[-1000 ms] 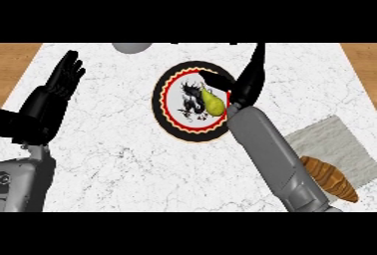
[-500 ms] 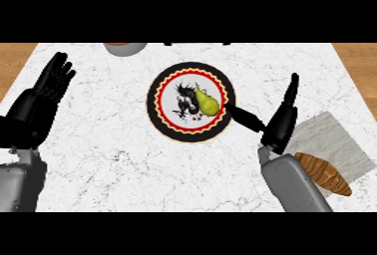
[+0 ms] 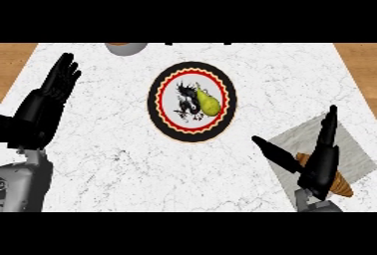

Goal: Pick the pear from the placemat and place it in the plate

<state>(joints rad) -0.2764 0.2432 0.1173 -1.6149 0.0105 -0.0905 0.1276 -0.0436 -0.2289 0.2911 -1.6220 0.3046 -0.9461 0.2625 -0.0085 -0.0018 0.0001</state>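
Observation:
A yellow-green pear (image 3: 207, 103) lies on the round plate (image 3: 159, 101), which has a black rim, a red zigzag ring and a dark figure at its middle. The grey placemat (image 3: 352, 144) lies at the counter's right side. My right hand (image 3: 319, 160) stands open over the placemat's left part, fingers straight and thumb spread, holding nothing and well apart from the plate. My left hand (image 3: 46, 105) rests open at the left edge, fingers up.
A brown croissant (image 3: 338, 182) lies on the placemat, partly hidden behind my right hand. A grey bowl (image 3: 125, 48) shows at the counter's far edge. Wooden surface borders the marble counter (image 3: 110, 164) at the far left and far right.
My right hand has drawn back from the plate, moving right and toward me, leaving the pear lying on the plate. The left hand stayed roughly where it was.

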